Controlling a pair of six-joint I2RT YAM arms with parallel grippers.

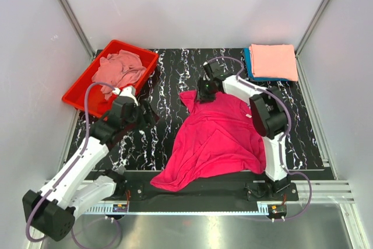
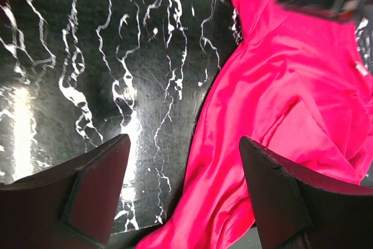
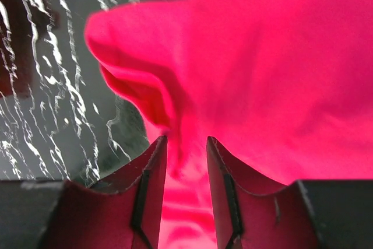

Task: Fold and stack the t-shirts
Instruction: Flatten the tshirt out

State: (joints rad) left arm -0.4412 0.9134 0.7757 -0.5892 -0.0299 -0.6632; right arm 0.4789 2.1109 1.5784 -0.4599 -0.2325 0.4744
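Note:
A hot pink t-shirt point(image 1: 215, 138) lies spread and rumpled on the black marbled mat, its hem hanging over the near edge. My right gripper point(image 1: 205, 93) is at the shirt's far left corner. In the right wrist view the right gripper point(image 3: 186, 144) is closed to a narrow gap, holding nothing above the pink cloth point(image 3: 262, 74). My left gripper point(image 1: 145, 115) is open and empty above bare mat, left of the shirt. In the left wrist view the left gripper point(image 2: 183, 161) frames the shirt's left edge point(image 2: 280, 97).
A red plastic tray point(image 1: 78, 94) at the back left holds crumpled dusty pink shirts point(image 1: 119, 68). A folded salmon shirt point(image 1: 274, 61) lies on a folded teal one point(image 1: 249, 65) at the back right. White walls enclose the mat point(image 1: 169, 80).

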